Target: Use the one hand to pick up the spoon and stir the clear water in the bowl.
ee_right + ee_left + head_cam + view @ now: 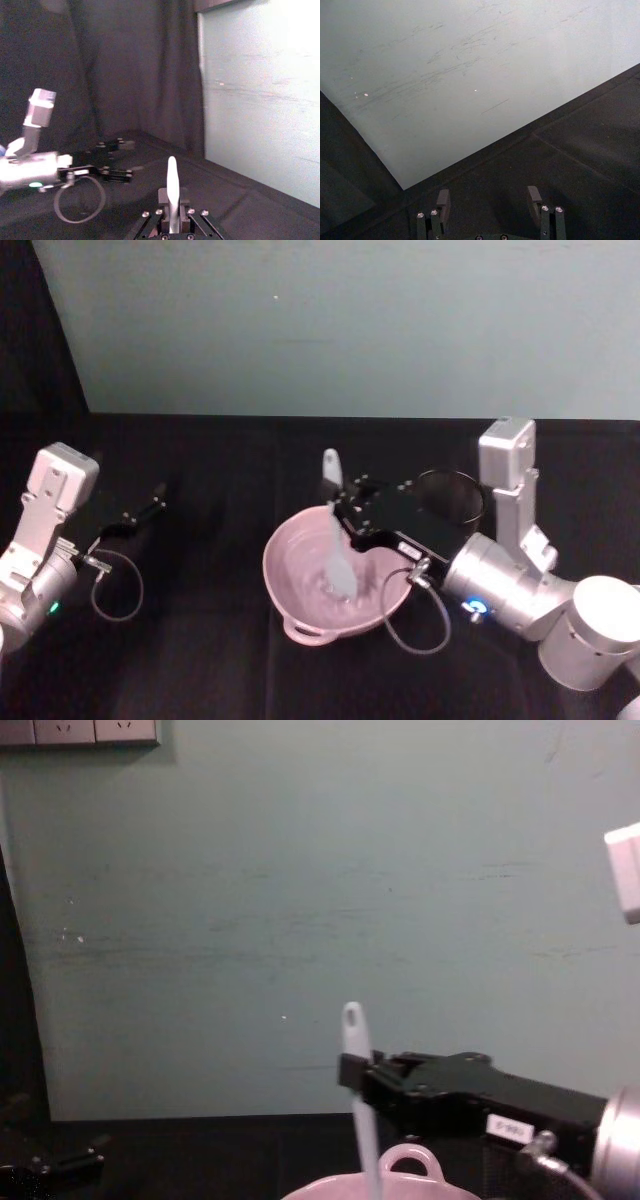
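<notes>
The right gripper (346, 512) is closed tightly on the spoon (338, 558), which is pinched at the upper part of its handle between the two black fingers; in the right wrist view the handle is seen rising straight out from between the narrowed jaws. The gripper is held above the far rim of the bowl (272, 565), reaching in from the right on a silver cylindrical wrist, with a thin cable looped beneath it.

The spoon is kept nearly upright. Its slim white plastic handle, pierced by a hole at the tip, stands above the gripper, while its flat, squarish head is lowered into the bowl, near the bottom. The bowl is wide, pale pink and smooth, with a small rounded loop on its near rim, and it rests on the matt black surface (200, 640). A black wire-mesh cup (455, 490) stands just behind the right gripper.

The left gripper (155, 502) is parked well to the left, low over the surface, its fingers (443, 202) spread wide apart with nothing held between them.
</notes>
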`<state>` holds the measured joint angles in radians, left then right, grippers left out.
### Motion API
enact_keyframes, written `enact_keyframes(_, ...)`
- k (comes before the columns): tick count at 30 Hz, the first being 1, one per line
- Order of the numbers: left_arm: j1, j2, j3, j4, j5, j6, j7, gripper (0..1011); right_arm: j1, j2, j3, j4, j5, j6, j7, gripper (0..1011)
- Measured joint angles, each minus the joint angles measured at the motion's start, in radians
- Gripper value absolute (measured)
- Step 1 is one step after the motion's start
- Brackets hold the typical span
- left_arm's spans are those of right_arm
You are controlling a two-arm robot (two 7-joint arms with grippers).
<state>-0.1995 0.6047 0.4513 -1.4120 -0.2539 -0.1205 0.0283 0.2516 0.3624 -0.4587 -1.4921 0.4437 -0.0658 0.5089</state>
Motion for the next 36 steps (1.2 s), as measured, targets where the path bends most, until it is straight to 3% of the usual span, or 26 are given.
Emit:
enact_keyframes(9,0.000,0.000,0.000,0.000,0.000,0.000,0.000,1005,0.030,-0.051,-0.054,0.024,-0.002,-0.007,0.026,112)
enact_keyframes(17,0.000,0.000,0.000,0.000,0.000,0.000,0.000,1005,0.062,-0.082,-0.066,0.071,-0.002,-0.025,0.029,112)
enact_keyframes(27,0.000,0.000,0.000,0.000,0.000,0.000,0.000,1005,0.080,-0.082,-0.043,0.080,0.002,-0.042,0.018,112)
enact_keyframes(36,0.000,0.000,0.000,0.000,0.000,0.000,0.000,1005,0.072,-0.061,0.004,0.026,0.014,-0.057,-0.007,112)
